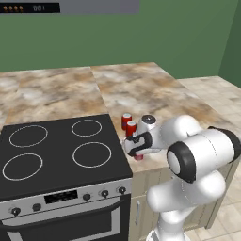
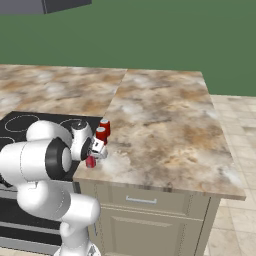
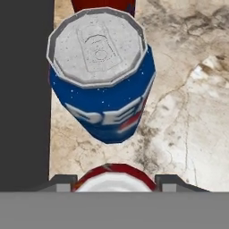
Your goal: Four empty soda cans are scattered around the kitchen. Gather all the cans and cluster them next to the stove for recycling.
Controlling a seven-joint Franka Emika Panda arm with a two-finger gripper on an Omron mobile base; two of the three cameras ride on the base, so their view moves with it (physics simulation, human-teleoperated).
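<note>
Near field: the gripper [image 3: 115, 181], at the bottom centre of the hand view, is clamped on a red soda can [image 3: 114, 178] whose pale top fills the space between the two dark finger tips [image 3: 61, 181]. In the left base view the same gripper [image 1: 137, 149] sits right of centre, and the held can [image 1: 139, 156] shows as a red sliver below it, upright, with its long axis vertical, at the counter's [image 1: 141, 89] front edge just beside the stove [image 1: 56, 155]. In the right base view the gripper [image 2: 95, 152] lies left of centre, the red can [image 2: 90, 161] beneath it.

Middle field: a blue can [image 3: 103, 76] stands upright on the marbled counter in the upper centre of the hand view, silver top toward the camera, just beside the black stove edge at the left.

Far field: in the base views two more red cans [image 1: 131, 128] [image 1: 126, 120] stand upright, close together, beyond the gripper and beside the cooktop; in the right base view they appear at [image 2: 101, 133] and [image 2: 105, 126].
</note>
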